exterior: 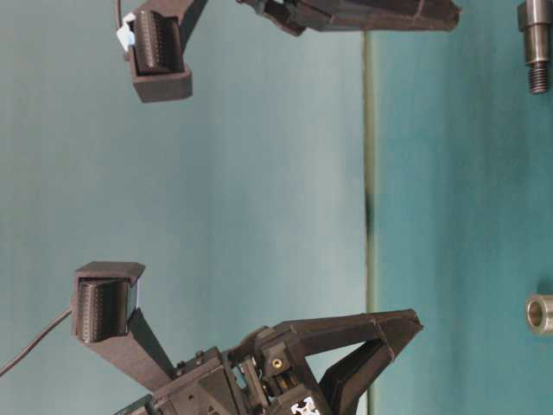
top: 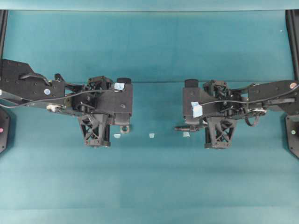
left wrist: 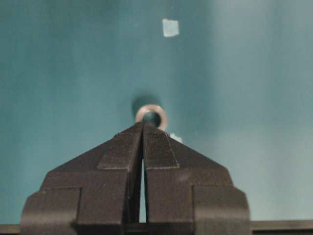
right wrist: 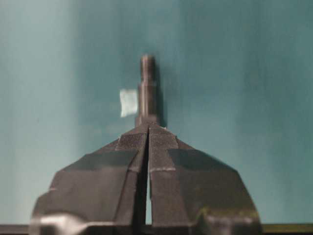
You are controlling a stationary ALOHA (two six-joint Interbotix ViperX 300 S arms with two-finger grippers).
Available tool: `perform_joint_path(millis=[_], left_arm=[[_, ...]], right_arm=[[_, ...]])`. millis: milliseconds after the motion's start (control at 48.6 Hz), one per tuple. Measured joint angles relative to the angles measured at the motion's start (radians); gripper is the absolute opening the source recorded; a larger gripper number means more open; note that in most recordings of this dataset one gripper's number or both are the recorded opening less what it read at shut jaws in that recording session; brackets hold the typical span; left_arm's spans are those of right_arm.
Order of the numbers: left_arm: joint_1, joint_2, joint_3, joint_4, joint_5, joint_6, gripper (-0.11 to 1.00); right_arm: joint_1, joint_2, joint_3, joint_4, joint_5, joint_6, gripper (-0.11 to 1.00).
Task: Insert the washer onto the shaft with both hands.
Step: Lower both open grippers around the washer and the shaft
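Washer (left wrist: 151, 116) & shaft (right wrist: 146, 90) not yet gripped.
Both grippers' jaws closed, empty; must be opened wide, centred before descent.

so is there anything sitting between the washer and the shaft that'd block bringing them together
Nothing visible does. The washer and the shaft are apart, with only bare mat and a flat tape scrap between them, slightly off the direct line. The left gripper and right gripper are both shut.

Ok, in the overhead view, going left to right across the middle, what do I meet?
Left hand → washer at its tips → middle tape scrap → shaft → right hand.
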Motion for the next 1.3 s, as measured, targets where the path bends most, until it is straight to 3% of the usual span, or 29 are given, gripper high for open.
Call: perform_joint_path(millis=[185,247,432,494,597,782,864,1296], left_arm=[[0.000,0.000,0.014,0.000,-0.044,0.000,0.02],[0.000,0.000,0.028,0.000,-0.078,0.000,0.02],[0.000,0.002,0.041,0.000,-0.104,-0.002,0.02],[0.000,0.000,0.046,0.000,-0.104,-0.002,0.05],[0.000,0.000,0.060,0.000,-0.106,-0.003,0.25],[0.000,0.002,0.075,0.000,-0.106,-0.011,0.82],[0.000,0.006,0.075,0.000,-0.107,-0.009,0.96],[0.000,0.120,0.067,0.000,-0.133,-0.006,0.93]], right_arm=[[-0.009,0.012,0.000,-0.002,-0.003,0.000,0.12],[-0.009,0.017,0.000,0.000,-0.003,0.000,0.25],[-0.009,0.031,0.000,-0.002,-0.005,0.000,0.80],[-0.009,0.032,0.000,-0.002,-0.006,0.000,0.90],[-0.009,0.032,0.000,-0.002,-0.008,0.000,0.86],[-0.009,0.034,0.000,0.000,-0.011,0.000,0.86],[-0.009,0.035,0.002,-0.002,-0.009,0.002,0.85],[-0.009,0.092,0.014,-0.002,-0.051,0.000,0.85]])
